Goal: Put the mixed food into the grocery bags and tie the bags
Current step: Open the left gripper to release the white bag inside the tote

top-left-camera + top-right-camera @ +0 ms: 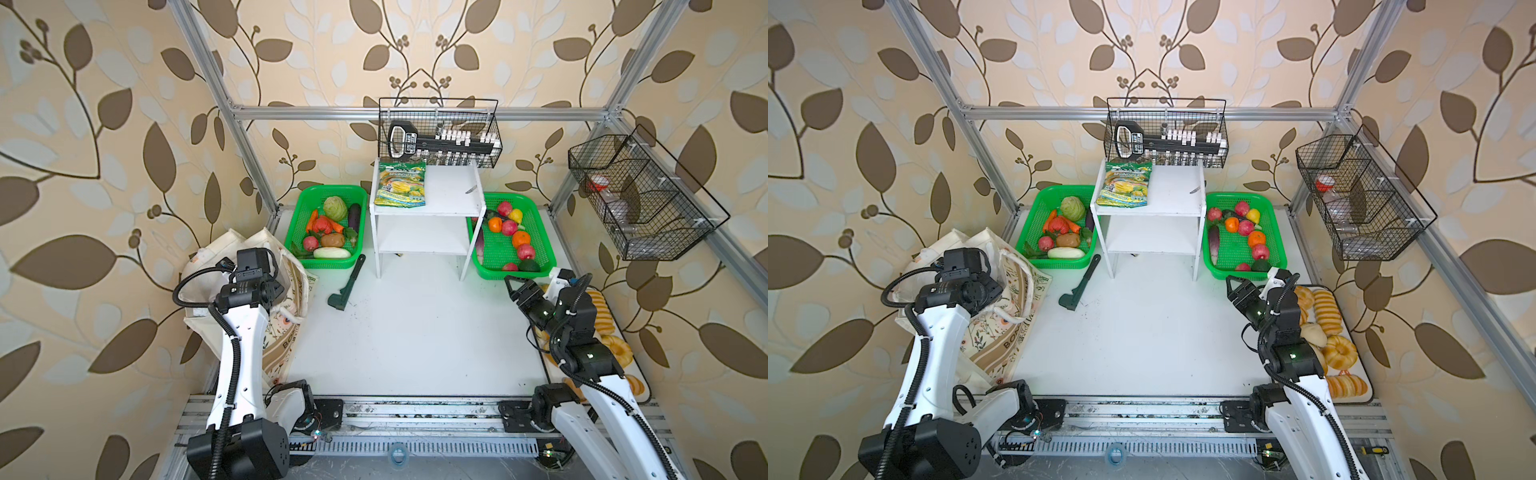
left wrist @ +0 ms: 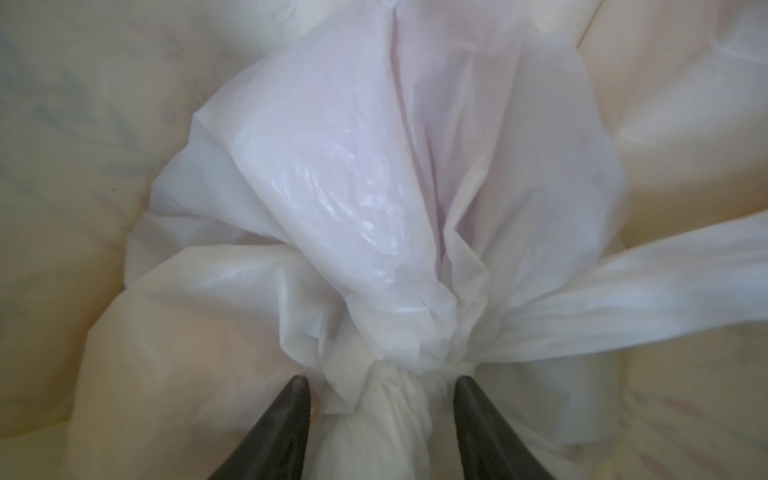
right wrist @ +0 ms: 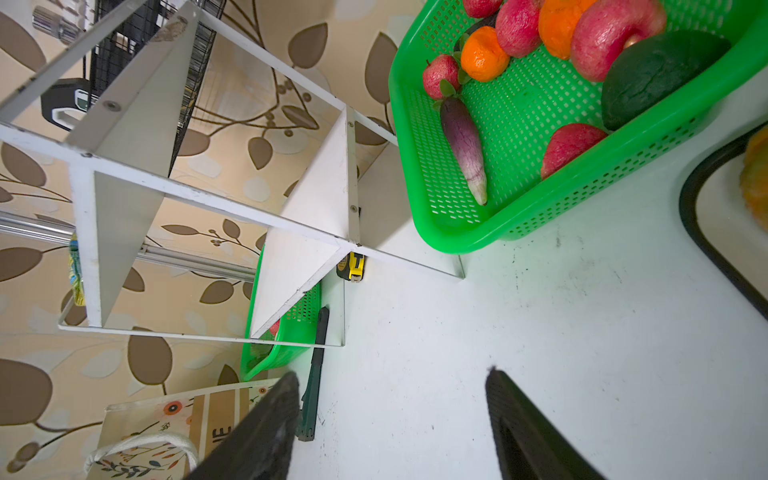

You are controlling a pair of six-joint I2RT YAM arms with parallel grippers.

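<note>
At the left edge of the table (image 1: pixel 415 340), the left gripper (image 2: pixel 382 386) is reaching down into the tote (image 1: pixel 286 340). Its jaws are standing apart on either side of the twisted neck of the plastic bag (image 2: pixel 353 187), with a gap at each finger, so nothing is being clenched. The right gripper (image 3: pixel 392 372) is hanging released and empty over bare table beside the right basket (image 3: pixel 457 243). Risk: a finger snagging the free handle (image 2: pixel 644 286) is likely to loosen the knot (image 2: pixel 399 374) or drag the bag out of the tote. Risk: a pinch is liable to tear the thin film. Food is showing in the baskets and on the tray, but whether any is lying inside the bag cannot be told. In both top views the left arm (image 1: pixel 241 332) is hiding the fingertips and the neck of the bag.
</note>
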